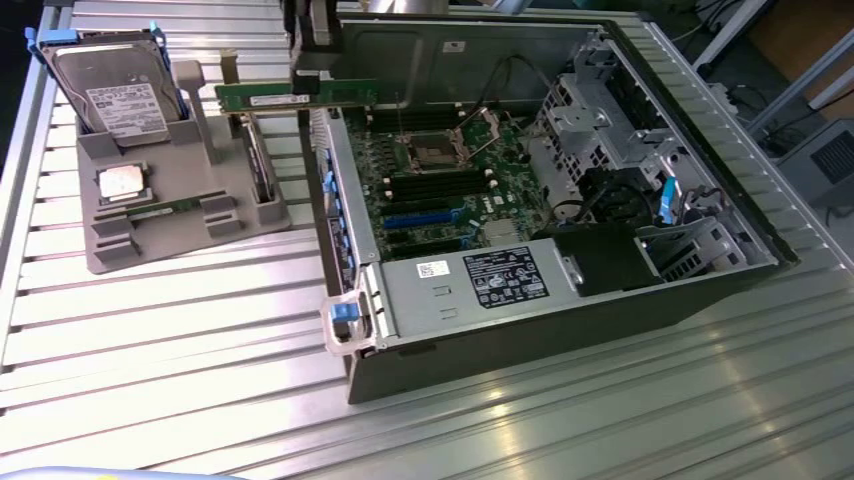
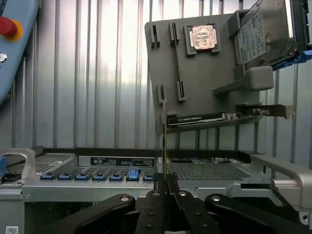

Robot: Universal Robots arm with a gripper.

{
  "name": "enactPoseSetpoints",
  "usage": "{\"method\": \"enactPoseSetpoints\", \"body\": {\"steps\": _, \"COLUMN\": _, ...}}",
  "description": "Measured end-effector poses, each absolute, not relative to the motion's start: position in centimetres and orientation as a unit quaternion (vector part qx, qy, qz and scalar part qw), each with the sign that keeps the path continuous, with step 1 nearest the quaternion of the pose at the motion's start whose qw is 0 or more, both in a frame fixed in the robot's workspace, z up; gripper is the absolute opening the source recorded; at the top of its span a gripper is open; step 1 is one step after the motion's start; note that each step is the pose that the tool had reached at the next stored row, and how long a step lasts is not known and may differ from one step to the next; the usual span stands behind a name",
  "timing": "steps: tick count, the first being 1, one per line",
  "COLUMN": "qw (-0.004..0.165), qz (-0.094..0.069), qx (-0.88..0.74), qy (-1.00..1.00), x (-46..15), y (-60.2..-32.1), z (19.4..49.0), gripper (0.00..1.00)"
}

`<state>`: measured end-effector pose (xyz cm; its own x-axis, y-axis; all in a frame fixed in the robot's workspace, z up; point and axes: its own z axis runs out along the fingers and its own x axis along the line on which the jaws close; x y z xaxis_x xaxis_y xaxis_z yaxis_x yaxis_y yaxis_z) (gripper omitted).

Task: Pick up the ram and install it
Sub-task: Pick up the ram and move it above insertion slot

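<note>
My gripper (image 1: 318, 80) is shut on the ram (image 1: 274, 93), a long green stick held level in the air over the near-left wall of the open computer case (image 1: 400, 330). The stick juts out toward the grey holder (image 1: 127, 250). In the wrist view the ram (image 2: 164, 146) shows edge-on as a thin upright line, rising from between the black fingers (image 2: 152, 212) of the gripper (image 2: 165, 195). A second ram (image 1: 167, 210) lies in a slot of the holder, seen as a thin dark strip (image 2: 176, 58) in the wrist view.
The holder also carries a hard drive (image 1: 120, 95) (image 2: 263, 34), a square silver processor (image 1: 120, 183) (image 2: 203, 37) and an upright card (image 1: 260, 160) (image 2: 195, 118). Inside the case lie the motherboard (image 1: 447, 175), cables and a power supply (image 1: 494, 280). A red button (image 2: 7, 27) sits off to the side.
</note>
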<state>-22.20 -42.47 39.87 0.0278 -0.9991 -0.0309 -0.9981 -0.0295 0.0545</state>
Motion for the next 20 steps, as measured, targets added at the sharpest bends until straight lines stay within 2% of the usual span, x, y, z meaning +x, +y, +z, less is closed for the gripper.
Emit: {"method": "enactPoseSetpoints", "body": {"steps": 20, "qw": 0.009, "qz": -0.03, "qx": 0.717, "qy": -0.697, "x": -17.2, "y": -42.5, "z": 39.9, "gripper": 0.13}}
